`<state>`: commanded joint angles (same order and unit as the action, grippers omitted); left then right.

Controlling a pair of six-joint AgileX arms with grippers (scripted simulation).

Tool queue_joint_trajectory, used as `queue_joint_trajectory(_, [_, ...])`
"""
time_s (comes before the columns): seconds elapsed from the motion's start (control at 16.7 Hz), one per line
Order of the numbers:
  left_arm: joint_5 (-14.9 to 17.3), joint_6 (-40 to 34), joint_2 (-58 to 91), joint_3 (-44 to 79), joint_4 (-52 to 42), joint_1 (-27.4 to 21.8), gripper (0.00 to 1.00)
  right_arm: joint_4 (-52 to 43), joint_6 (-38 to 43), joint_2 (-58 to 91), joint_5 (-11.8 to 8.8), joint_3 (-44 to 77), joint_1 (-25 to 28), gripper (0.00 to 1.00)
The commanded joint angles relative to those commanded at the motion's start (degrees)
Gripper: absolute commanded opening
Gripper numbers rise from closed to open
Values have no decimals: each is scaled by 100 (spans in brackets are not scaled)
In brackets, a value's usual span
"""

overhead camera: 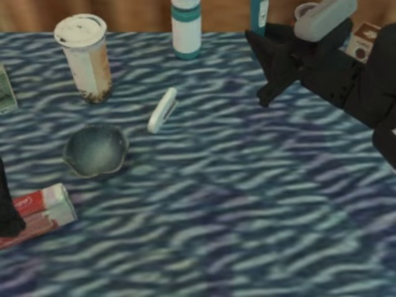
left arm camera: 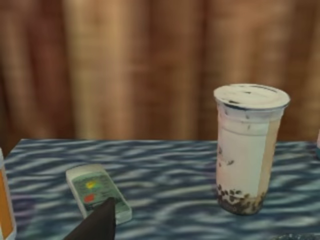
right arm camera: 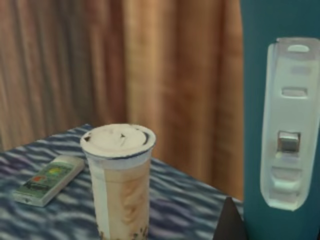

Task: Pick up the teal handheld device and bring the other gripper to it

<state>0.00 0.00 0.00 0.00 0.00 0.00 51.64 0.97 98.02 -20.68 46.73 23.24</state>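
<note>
Slim teal stick with white patch (right arm camera: pixel 280 125) upright, held in right gripper's jaws. Left gripper (overhead camera: pixel 7 216) far, jaws unclear.

Looks like a rendered tabletop mock-up of a home: blue wavy-patterned tablecloth (overhead camera: pixel 247 216), brownish curtain (left arm camera: pixel 125 65) behind, everyday clutter like a bubble tea cup (overhead camera: pixel 85 57), remote (left arm camera: pixel 97 191) and toothpaste box (overhead camera: pixel 43 212).

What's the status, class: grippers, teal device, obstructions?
Right gripper holding the teal handheld device above table's far side, right of centre. Left gripper parked at left edge. Nothing blocking.
</note>
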Motion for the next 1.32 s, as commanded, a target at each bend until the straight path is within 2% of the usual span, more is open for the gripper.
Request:
queue_joint_trajectory(0.12, [0, 0, 0, 0, 0, 0, 100, -3, 17, 12, 23, 19, 35, 0])
queue_joint_trajectory(0.24, [0, 0, 0, 0, 0, 0, 100, 90, 33, -72, 195, -64, 209, 0])
queue_joint_trajectory(0.54, [0, 0, 0, 0, 0, 0, 100, 511, 112, -451, 974, -447, 1014, 0])
queue_joint_trajectory(0.66, [0, 0, 0, 0, 0, 0, 100, 641, 131, -571, 1183, -538, 1241, 0])
queue_joint_trajectory(1.32, [0, 0, 0, 0, 0, 0, 100, 662, 133, -590, 1213, -550, 1272, 0])
